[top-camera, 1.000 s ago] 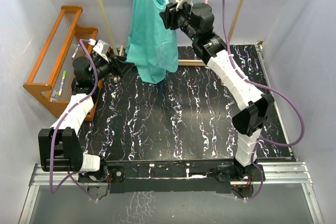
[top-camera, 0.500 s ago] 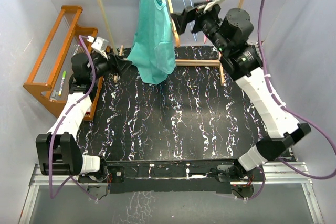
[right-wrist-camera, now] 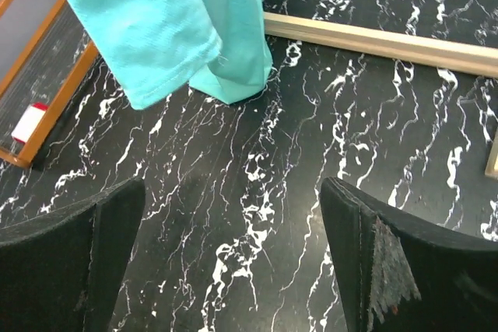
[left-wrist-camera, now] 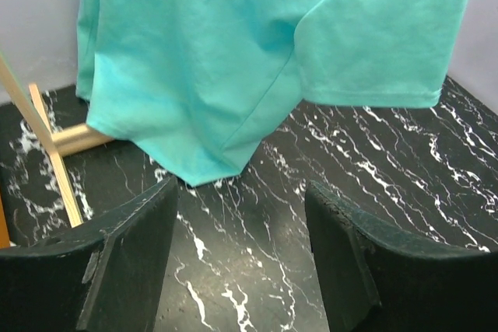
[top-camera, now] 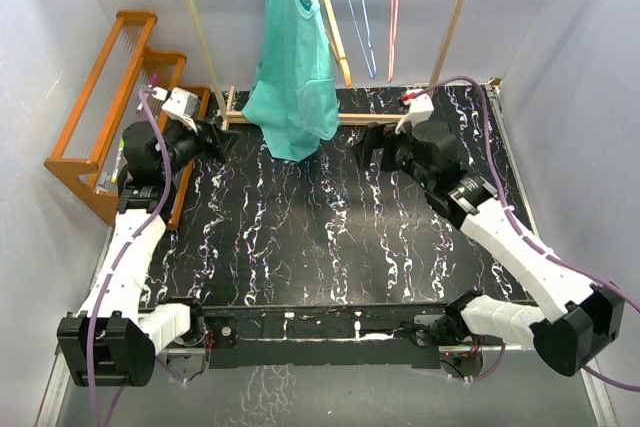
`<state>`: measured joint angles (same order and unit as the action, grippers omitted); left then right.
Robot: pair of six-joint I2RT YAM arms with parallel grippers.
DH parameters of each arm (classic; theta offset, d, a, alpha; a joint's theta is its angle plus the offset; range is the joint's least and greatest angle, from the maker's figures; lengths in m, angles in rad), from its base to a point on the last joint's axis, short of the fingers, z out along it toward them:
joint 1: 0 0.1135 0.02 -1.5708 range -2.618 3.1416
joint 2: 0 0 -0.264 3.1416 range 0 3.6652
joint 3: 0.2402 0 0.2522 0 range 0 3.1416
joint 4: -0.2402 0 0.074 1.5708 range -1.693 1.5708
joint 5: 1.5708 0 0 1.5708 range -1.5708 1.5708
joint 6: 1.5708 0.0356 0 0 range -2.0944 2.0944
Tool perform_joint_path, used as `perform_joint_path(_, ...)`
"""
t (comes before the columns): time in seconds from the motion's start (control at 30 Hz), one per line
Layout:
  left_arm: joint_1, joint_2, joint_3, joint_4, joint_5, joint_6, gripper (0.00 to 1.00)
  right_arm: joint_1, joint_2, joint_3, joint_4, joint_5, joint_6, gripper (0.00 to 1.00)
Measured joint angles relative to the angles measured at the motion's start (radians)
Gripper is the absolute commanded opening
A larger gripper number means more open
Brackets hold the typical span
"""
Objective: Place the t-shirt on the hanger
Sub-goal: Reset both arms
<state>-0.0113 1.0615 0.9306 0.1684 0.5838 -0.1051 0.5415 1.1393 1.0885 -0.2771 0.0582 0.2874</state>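
The teal t-shirt (top-camera: 293,57) hangs from the rail at the back, its hem well above the black marble table (top-camera: 330,237). The hanger is hidden in the top of the shirt. My left gripper (top-camera: 222,135) is left of the hem, open and holding nothing. In the left wrist view the t-shirt (left-wrist-camera: 233,52) hangs ahead of the left gripper (left-wrist-camera: 241,188) without touching it. My right gripper (top-camera: 362,147) is to the shirt's right, open wide and empty. The right wrist view has the t-shirt (right-wrist-camera: 156,21) hanging beyond the right gripper (right-wrist-camera: 233,184).
An orange wooden hanger (top-camera: 330,17), a blue wire hanger (top-camera: 358,17) and a pink one (top-camera: 395,7) hang right of the shirt. The rack's wooden base bar (top-camera: 350,119) and posts (top-camera: 455,12) stand at the back. An orange wooden rack (top-camera: 100,107) stands at the left.
My right arm has come down from the rail, and its jaws have opened wide. My left gripper has drawn back left from the hem. The shirt hangs free.
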Motion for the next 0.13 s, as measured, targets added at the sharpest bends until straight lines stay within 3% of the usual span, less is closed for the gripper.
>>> perform_joint_path(0.13, 0.000, 0.002, -0.042, -0.021, -0.001, 0.000, 0.64, 0.001, -0.079, -0.067, 0.019, 0.051, 0.052, 0.98)
